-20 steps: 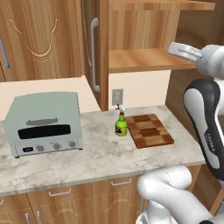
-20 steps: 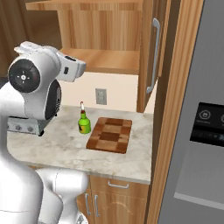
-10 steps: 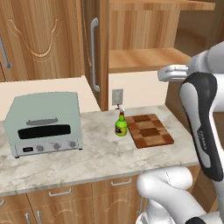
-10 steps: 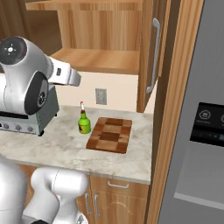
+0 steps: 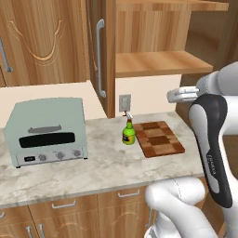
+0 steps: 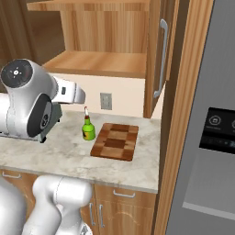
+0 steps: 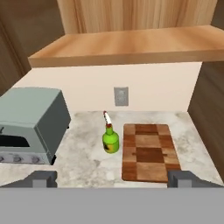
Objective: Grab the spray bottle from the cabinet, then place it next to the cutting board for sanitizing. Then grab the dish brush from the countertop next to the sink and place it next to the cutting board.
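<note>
The tool (image 7: pixel 112 178) was held spread apart with nothing between its tips, raised above the desk (image 5: pixel 93 167). Beyond it, the spray bottle (image 5: pixel 128 134) stood upright just left of the cutting board (image 5: pixel 158 138), seemingly apart from it. Farther back, the cabinet (image 5: pixel 158 63) was open.

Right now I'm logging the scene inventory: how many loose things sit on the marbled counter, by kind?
Green spray bottle with white-and-red nozzle: 1
Checkered wooden cutting board: 1
Pale green toaster oven: 1
Total: 3
</note>
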{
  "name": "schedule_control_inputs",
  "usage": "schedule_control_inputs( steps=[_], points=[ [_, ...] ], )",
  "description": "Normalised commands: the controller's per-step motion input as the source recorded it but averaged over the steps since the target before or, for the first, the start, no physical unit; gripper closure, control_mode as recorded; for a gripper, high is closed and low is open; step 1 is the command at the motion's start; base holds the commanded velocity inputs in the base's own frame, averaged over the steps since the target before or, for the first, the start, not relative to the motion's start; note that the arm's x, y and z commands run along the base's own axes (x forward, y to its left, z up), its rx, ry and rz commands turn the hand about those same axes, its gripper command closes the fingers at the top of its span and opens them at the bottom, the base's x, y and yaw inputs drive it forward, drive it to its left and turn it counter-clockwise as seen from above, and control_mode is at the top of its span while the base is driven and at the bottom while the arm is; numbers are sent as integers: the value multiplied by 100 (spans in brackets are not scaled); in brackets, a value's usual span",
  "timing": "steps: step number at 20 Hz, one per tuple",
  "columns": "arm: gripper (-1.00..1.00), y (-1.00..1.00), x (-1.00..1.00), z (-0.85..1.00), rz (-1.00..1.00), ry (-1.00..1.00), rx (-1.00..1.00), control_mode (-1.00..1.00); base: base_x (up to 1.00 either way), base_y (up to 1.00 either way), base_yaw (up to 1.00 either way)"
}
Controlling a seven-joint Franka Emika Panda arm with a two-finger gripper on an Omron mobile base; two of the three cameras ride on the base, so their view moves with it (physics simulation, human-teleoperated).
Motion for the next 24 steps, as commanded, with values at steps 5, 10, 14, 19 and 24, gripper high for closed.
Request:
schedule_control_inputs(
  steps=[5, 10, 14, 19, 24],
  points=[
    [-100, 6, -3, -29, 0, 0, 0, -100, 0, 0, 0],
    [-100, 0, 0, 0, 0, 0, 0, 100, -65, 5, 0],
    [-100, 0, 0, 0, 0, 0, 0, 100, -100, 50, 5],
    [-100, 0, 0, 0, 0, 0, 0, 100, -68, 77, 66],
    [-100, 0, 0, 0, 0, 0, 0, 100, -13, 6, 99]
  ],
)
